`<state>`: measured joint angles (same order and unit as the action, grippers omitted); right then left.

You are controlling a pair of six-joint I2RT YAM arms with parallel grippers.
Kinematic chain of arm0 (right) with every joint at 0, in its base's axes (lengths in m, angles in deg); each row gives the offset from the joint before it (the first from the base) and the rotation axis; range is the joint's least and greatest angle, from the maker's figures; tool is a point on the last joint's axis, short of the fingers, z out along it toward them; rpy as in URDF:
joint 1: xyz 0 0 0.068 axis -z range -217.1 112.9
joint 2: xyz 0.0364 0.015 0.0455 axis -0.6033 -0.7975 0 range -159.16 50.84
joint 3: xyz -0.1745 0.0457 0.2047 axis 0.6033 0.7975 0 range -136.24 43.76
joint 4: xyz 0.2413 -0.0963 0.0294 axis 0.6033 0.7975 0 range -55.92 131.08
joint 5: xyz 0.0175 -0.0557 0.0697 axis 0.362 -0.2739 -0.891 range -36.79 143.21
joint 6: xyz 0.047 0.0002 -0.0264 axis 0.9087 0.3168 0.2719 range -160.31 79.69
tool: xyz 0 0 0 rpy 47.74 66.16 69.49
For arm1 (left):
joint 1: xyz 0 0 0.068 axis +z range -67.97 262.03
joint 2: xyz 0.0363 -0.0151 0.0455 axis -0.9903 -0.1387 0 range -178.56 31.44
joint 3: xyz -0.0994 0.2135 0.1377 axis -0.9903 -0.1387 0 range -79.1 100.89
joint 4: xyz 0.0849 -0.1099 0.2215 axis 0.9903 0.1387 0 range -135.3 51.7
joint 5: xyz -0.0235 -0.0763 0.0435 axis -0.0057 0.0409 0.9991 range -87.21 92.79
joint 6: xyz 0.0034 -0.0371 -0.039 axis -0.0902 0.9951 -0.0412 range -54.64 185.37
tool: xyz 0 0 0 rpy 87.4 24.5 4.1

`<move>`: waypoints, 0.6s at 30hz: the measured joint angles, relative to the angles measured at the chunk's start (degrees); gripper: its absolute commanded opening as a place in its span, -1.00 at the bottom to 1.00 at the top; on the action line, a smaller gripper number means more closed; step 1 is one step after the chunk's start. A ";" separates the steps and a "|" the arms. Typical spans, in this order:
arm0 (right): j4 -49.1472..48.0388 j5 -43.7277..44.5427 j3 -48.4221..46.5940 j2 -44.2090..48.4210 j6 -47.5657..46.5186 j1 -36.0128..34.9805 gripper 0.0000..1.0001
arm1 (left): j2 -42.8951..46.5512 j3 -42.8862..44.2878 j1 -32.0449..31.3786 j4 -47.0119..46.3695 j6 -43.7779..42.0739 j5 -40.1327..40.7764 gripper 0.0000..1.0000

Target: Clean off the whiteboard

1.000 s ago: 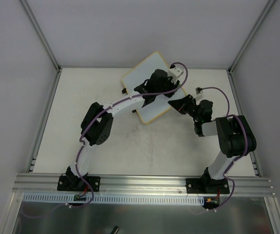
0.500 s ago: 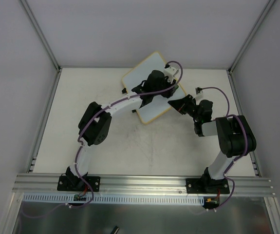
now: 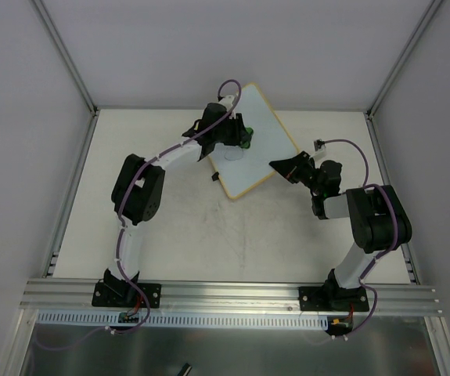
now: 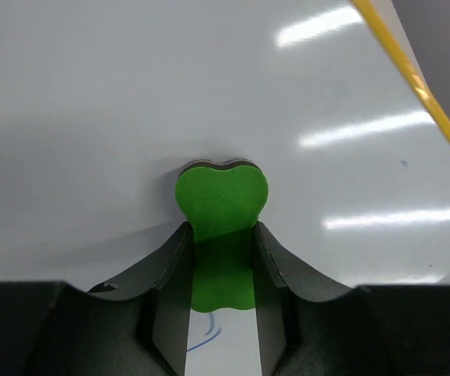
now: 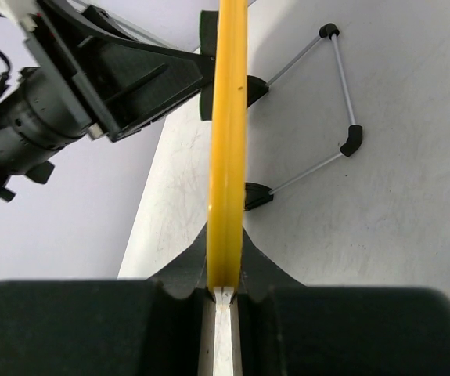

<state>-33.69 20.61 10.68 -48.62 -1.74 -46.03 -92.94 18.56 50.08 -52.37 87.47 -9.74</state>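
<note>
Right gripper (image 5: 223,291), centre-right of the top view, is clamped on the yellow frame (image 5: 228,117) of the whiteboard (image 3: 262,153), which sits upper centre of that view and appears tilted up off the table (image 3: 170,227). Risk 1: the hold is on a thin edge only, so wiping pressure from the other arm could twist or slip the board out of the jaws. The wire stand (image 5: 342,86) with black feet shows behind the board, upper right of the right wrist view; whether it bears any load cannot be told. Further out, the left gripper (image 4: 221,258) is closed on the green eraser (image 4: 221,196), whose tip is touching the white surface or just off it. Risk 2: a blue pen mark (image 4: 206,340) lies at the bottom of the left wrist view, between the fingers and behind the eraser tip, so a stroke going away from the wrist would miss it. Risk 3: the eraser could rotate in the grip under sideways drag. Beyond the board is only the back wall (image 3: 209,47); I judge nothing blocks the wipe itself.
</note>
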 measured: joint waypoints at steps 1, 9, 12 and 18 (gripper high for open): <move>-0.04 0.00 0.00 0.00 0.00 0.00 -1.00 | 0.02 -0.66 1.01 -0.04 1.38 0.09 -1.00; -0.72 -0.33 0.00 0.00 -0.35 -0.07 -1.00 | 1.95 -6.10 3.50 -0.61 8.87 3.74 -1.00; -0.87 -0.42 0.00 0.00 -0.52 -0.07 -1.00 | 2.75 -7.80 3.58 -0.87 11.65 4.79 -1.00; -1.05 -0.48 0.00 0.00 -1.03 -0.09 -1.00 | 4.31 -11.65 5.03 0.07 18.56 5.31 -1.00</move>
<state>-34.74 20.13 10.68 -48.62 -2.77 -46.12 -88.63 6.91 55.11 -52.30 106.03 -4.43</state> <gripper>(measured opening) 0.089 0.307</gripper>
